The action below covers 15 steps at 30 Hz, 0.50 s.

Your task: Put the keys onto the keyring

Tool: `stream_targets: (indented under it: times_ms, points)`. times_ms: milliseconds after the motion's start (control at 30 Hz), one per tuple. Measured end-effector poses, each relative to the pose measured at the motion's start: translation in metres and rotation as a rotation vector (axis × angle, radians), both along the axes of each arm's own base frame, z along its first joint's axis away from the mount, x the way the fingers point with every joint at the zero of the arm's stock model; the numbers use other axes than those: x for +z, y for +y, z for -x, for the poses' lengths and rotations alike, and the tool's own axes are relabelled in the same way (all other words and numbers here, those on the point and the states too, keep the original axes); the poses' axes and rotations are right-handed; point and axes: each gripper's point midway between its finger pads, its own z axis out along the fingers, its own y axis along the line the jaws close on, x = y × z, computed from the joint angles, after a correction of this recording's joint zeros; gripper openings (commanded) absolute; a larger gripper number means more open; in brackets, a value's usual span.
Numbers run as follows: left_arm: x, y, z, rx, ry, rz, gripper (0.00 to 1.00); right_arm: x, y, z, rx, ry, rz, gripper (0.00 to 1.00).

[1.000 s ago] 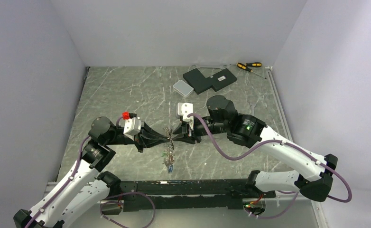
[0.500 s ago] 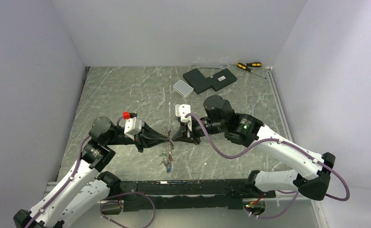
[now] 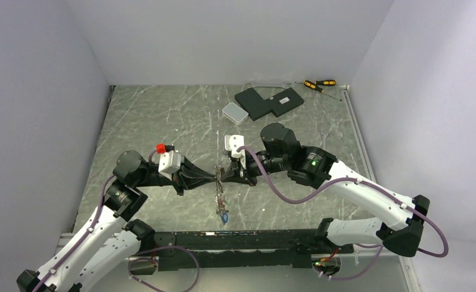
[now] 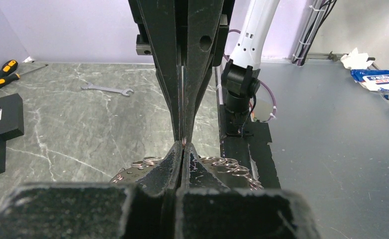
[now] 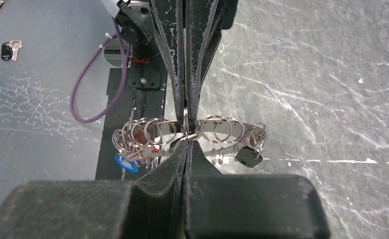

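Keyring [image 5: 207,138] is pinched at one spot on its rim, between two claws that meet tip to tip over the middle of the surface [image 3: 162,121].

Right claw [image 5: 186,145]: fully closed on the rim.

Left claw [image 4: 182,149]: fully closed, nipping the same spot from the opposite side, apparently on a small split ring there.

From above, the keyring hangs below the tips toward the near edge, its long axis lying across the line of the arms. Neither arm is nearer.

Several keys [image 3: 222,205] dangle from it, with a blue tag [image 5: 124,163] at one end and a black-headed key [image 5: 245,156] at the other.

Containers: a white box [image 3: 234,112] and a black case [image 3: 271,101] lie side by side at the far side; their contents are not visible.

Judgement: any further threading turns on this shared pinch point.
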Motion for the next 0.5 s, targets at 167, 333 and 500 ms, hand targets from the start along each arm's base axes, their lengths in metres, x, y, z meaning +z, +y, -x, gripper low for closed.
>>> stream_targets:
  times_ms: [167, 333, 500]
  points:
    - [-0.002, 0.0003, 0.0004, 0.001, 0.005, 0.0, 0.0, -0.0075, -0.0002, 0.0005, -0.002, 0.014, 0.011, 0.0]
    - [-0.0012, 0.0004, 0.0005, 0.002, 0.004, 0.003, 0.0, -0.0066, 0.0004, 0.0001, -0.003, 0.011, 0.007, 0.05]
    - [-0.0004, 0.0003, -0.0003, 0.006, 0.001, 0.006, 0.0, -0.0067, -0.0001, -0.0007, -0.012, 0.016, 0.009, 0.38]
